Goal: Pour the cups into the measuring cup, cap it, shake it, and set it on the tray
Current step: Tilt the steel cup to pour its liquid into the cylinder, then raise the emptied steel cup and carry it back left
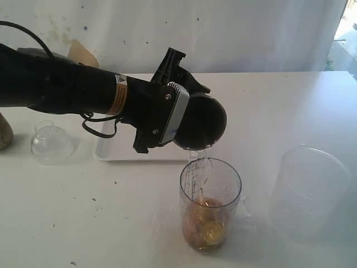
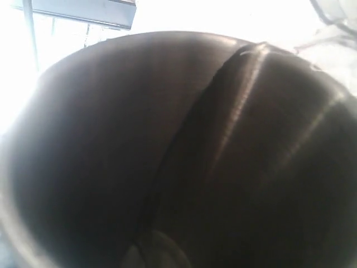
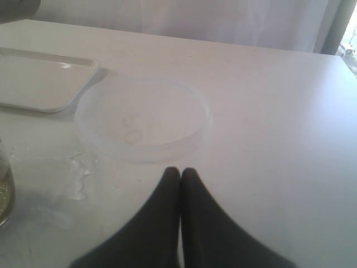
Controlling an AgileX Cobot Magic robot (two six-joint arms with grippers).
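My left gripper [image 1: 177, 109] is shut on the steel tumbler [image 1: 202, 124], which looks dark and lies tipped on its side, its mouth over the measuring cup [image 1: 210, 204]. That clear graduated cylinder stands upright and holds brownish liquid at its bottom. The tumbler's dark wall [image 2: 184, 156] fills the left wrist view. The clear dome cap [image 1: 51, 144] rests on the table at the left. Behind the arm lies the white tray [image 1: 120, 149]. A sliver of the brown wooden cup [image 1: 4, 133] shows at the far left edge. My right gripper [image 3: 180, 172] is shut on nothing.
A wide unmarked clear container [image 1: 309, 187] stands right of the measuring cup, just beyond my right gripper's tips in the right wrist view [image 3: 144, 118]. A small wet patch [image 3: 78, 178] lies on the white table between the two. The tray's corner [image 3: 39, 84] shows there too.
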